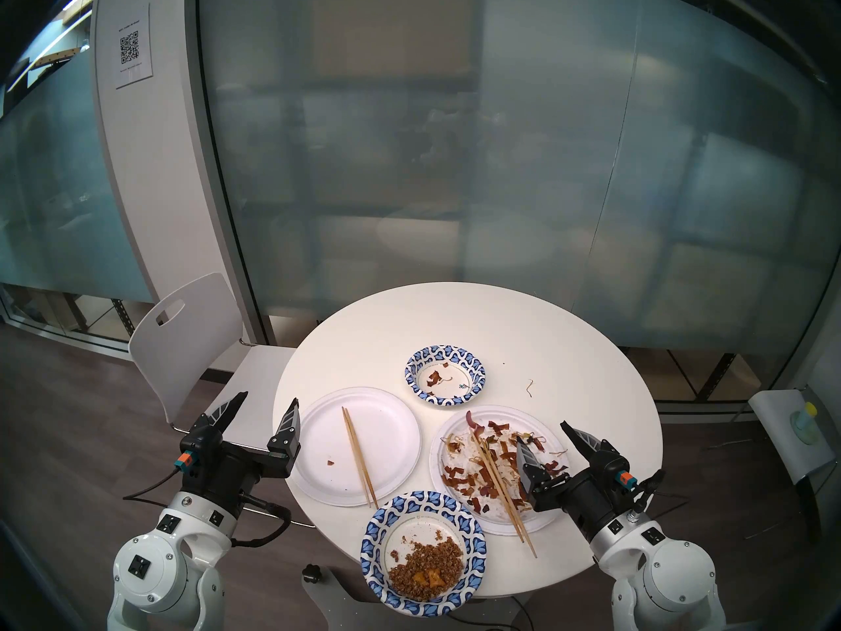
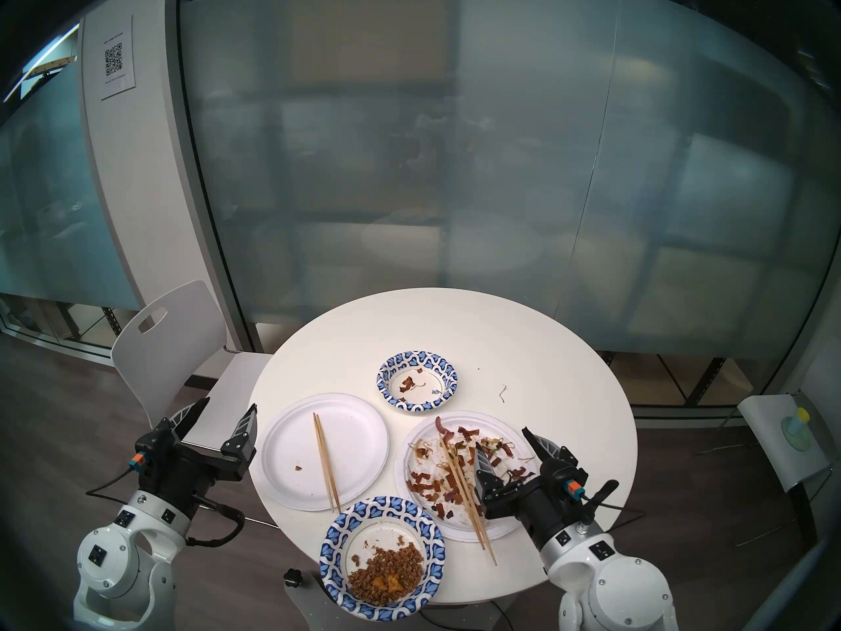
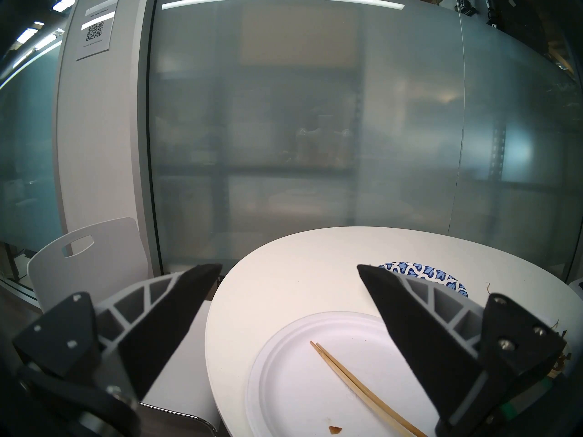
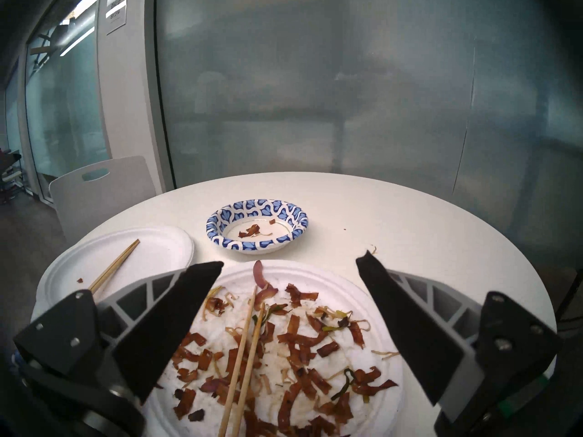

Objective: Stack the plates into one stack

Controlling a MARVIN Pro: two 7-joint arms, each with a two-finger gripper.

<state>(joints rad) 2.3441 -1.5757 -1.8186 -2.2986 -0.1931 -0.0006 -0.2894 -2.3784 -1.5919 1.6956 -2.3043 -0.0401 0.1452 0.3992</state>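
**Four paper dishes lie apart, and both grippers are open with nothing held**

From the head's left eye we see no stack yet on the round white table. The large plain white paper plate sits just ahead and to the inside of the left gripper, whose jaws stand wide. A pair of thin wooden chopsticks lies across that plate, long axis running from the robot toward the far rim. The right gripper, jaws equally wide, hangs over the near right edge of the large white paper plate strewn with brown food scraps. A second chopstick pair lies across it.

The head's right eye shows us the two smaller dishes: the blue-patterned paper bowl holding brown grain at the table's near edge between the arms, and the blue-patterned paper bowl with a few scraps farther back.

Through the left wrist we find the clean plate low between the open jaws, a little right of centre.

Through the right wrist the soiled plate fills the gap between the open jaws, dead ahead and below. We judge the right arm the nearer to its plate, with the chopsticks likely to be cleared first.
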